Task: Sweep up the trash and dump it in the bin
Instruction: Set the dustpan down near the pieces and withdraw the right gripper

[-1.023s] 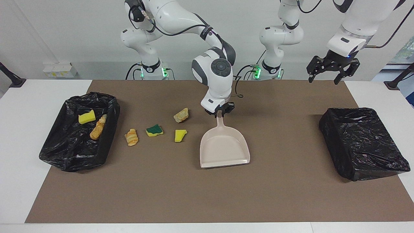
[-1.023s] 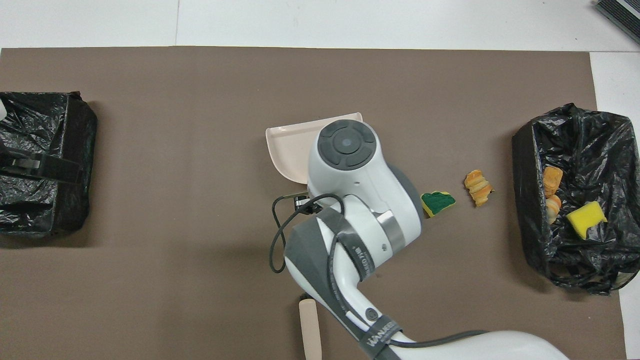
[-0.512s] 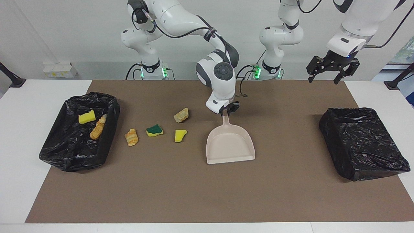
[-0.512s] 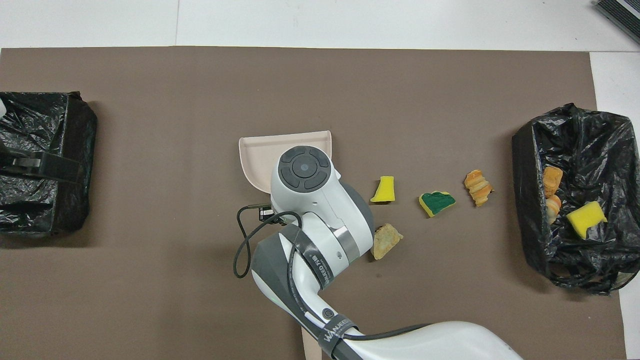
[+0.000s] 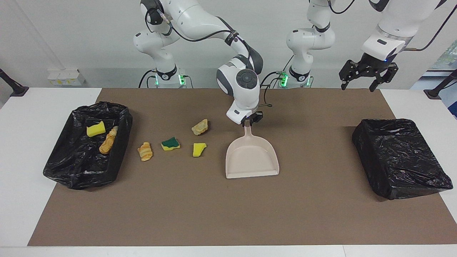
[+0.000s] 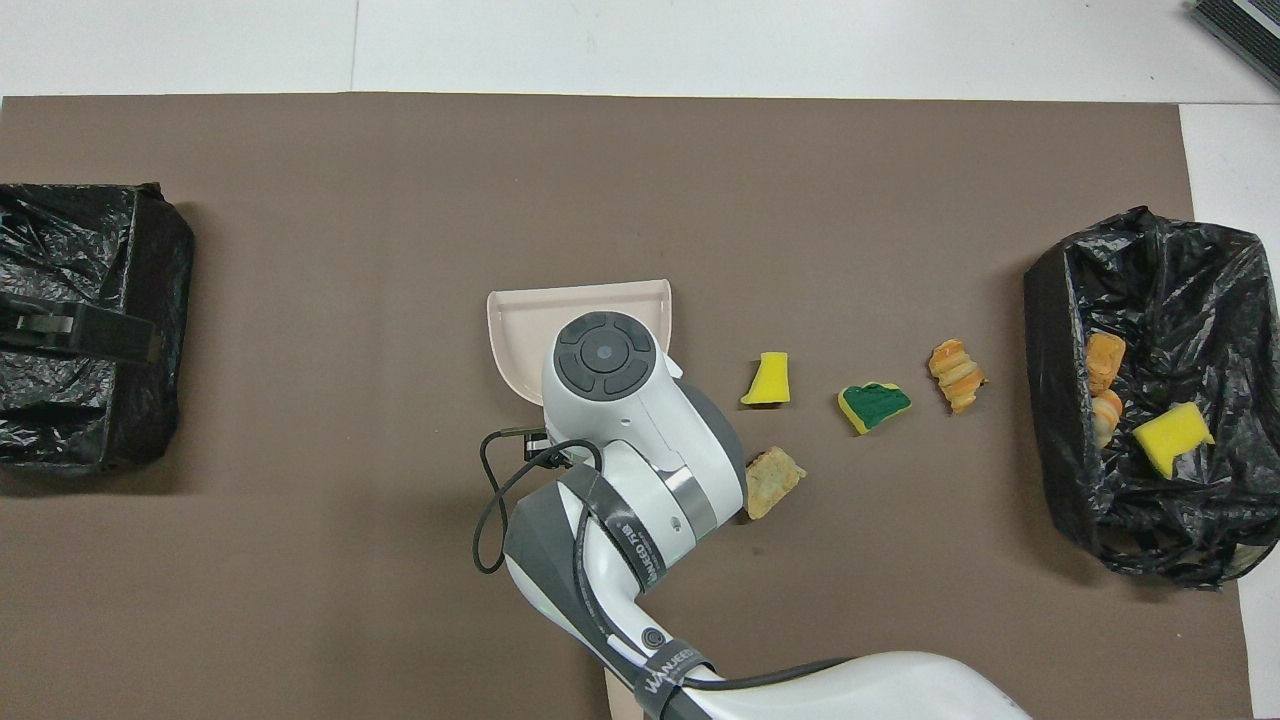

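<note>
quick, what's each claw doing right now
Left claw: open, empty, raised near the bin at its own end of the table.
Right claw: shut on the dustpan handle.

A white table [image 5: 21, 150] carried a brown mat [image 5: 228, 214] over most of its top. On the mat lay a beige dustpan [image 5: 252, 157] near the middle, four trash lumps [image 5: 170, 144] beside it, and a black-lined bin [image 5: 87, 144] at each end.

Beige dustpan [image 5: 252, 159] lies on brown mat [image 5: 228, 214].
</note>
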